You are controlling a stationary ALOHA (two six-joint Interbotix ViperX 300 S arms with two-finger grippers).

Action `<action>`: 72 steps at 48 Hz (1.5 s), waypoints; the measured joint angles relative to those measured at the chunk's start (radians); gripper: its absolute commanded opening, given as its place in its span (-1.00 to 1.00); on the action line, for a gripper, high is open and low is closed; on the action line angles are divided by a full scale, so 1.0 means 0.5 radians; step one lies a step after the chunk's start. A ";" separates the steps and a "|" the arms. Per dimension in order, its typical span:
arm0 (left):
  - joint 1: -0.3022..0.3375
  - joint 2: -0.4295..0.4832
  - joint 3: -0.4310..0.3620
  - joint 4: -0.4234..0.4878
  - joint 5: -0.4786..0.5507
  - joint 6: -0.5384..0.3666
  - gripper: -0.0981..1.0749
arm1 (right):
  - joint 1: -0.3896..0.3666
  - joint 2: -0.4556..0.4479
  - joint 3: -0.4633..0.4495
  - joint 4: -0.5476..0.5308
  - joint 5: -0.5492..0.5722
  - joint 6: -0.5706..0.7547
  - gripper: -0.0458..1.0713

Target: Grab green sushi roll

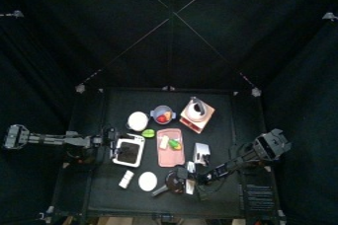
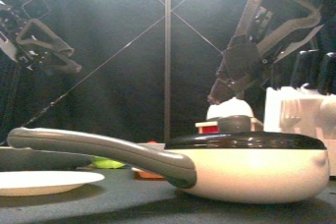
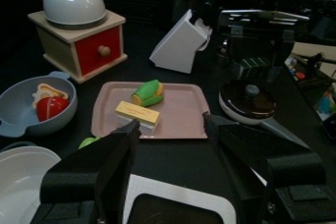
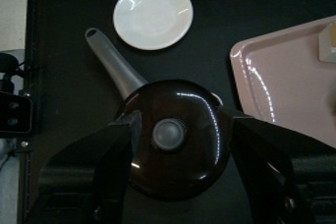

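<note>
The green sushi roll [image 3: 149, 92] lies on a pink tray [image 3: 184, 120] beside a yellow piece [image 3: 137, 112]; in the top view it sits on the tray [image 1: 171, 156] at mid-table. My left gripper [image 3: 178, 147] is open and empty, a short way back from the tray's near edge, pointing at the roll; in the top view it is left of the tray [image 1: 109, 148]. My right gripper [image 4: 182, 128] is open and hangs above a lidded pan [image 4: 171, 138], one jaw to each side of it, near the table's front right [image 1: 199, 170].
A white kettle [image 3: 73, 0] stands on a toy wooden stove [image 3: 86, 43] behind the tray. A blue bowl [image 3: 24, 95] holds red pieces. A white knife block [image 3: 184, 41] stands behind the tray. A white plate lies nearby. The pan [image 2: 250, 164] fills the front edge.
</note>
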 measured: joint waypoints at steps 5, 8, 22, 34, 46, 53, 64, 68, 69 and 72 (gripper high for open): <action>-0.006 0.000 0.003 0.000 0.003 -0.003 0.70 | 0.015 -0.049 0.000 0.061 0.018 0.006 0.77; -0.015 0.000 0.003 0.000 0.000 -0.003 0.70 | 0.025 -0.095 0.000 0.135 0.067 0.009 0.77; -0.095 0.000 0.003 -0.046 0.000 -0.003 0.70 | 0.086 -0.334 -0.009 0.871 0.537 0.012 0.77; -0.150 0.000 0.003 -0.077 0.003 0.009 0.70 | 0.199 -0.368 -0.080 1.427 0.902 0.028 0.77; -0.147 0.000 -0.003 0.012 0.003 0.012 0.70 | 0.282 -0.233 -0.199 1.724 0.939 0.025 0.76; -0.123 0.000 -0.018 0.095 0.003 0.012 0.70 | 0.334 -0.132 -0.279 1.884 0.973 0.006 0.76; -0.049 -0.003 -0.025 0.169 0.003 0.012 0.70 | 0.411 -0.077 -0.316 2.056 1.150 0.003 0.76; -0.028 0.000 -0.028 0.169 0.003 0.006 0.70 | 0.420 -0.071 -0.304 2.083 1.169 0.000 0.76; -0.028 -0.003 -0.025 0.169 0.003 0.006 0.70 | 0.420 -0.064 -0.295 2.092 1.169 -0.006 0.76; -0.025 -0.003 -0.028 0.166 0.003 0.003 0.70 | 0.426 -0.058 -0.267 2.108 1.163 -0.021 0.77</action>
